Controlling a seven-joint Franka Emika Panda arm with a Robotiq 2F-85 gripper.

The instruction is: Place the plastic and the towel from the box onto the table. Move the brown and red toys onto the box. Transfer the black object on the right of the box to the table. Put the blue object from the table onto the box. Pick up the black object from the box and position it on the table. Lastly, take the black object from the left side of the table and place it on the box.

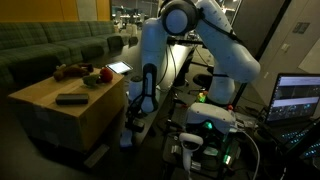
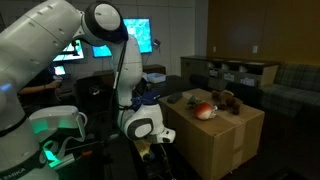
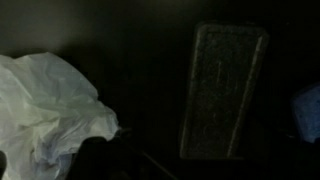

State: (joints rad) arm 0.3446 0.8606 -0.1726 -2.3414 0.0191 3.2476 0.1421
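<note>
- The white Franka arm (image 1: 150, 60) reaches down beside the tan cardboard box (image 1: 95, 118), and its gripper (image 1: 130, 132) hangs low over the dark table (image 3: 150, 60).
- The jaws stand fully open, and nothing can be seen between them.
- In both exterior views the brown toy (image 1: 68, 70) (image 2: 225, 99) and the red toy (image 1: 105, 73) (image 2: 204, 110) rest on the box's flat top, near each other but apart, toward one edge.
- A flat black object (image 1: 70, 98) lies on the same box top, nearer the camera than the two toys in an exterior view.
- In the wrist view, crumpled white plastic (image 3: 50, 110) lies on the table at the left of the frame.
- A dark rectangular slab (image 3: 225, 90) with a grainy face lies flat on the table, well apart from the plastic.
- The blue object (image 3: 308, 112) shows at the right edge of the wrist view, cut off by the frame, on the table just beyond the slab.
- A green couch (image 1: 50, 40) stands behind the box, and a lit laptop (image 1: 298, 98) glows at the far side of the robot's base.
</note>
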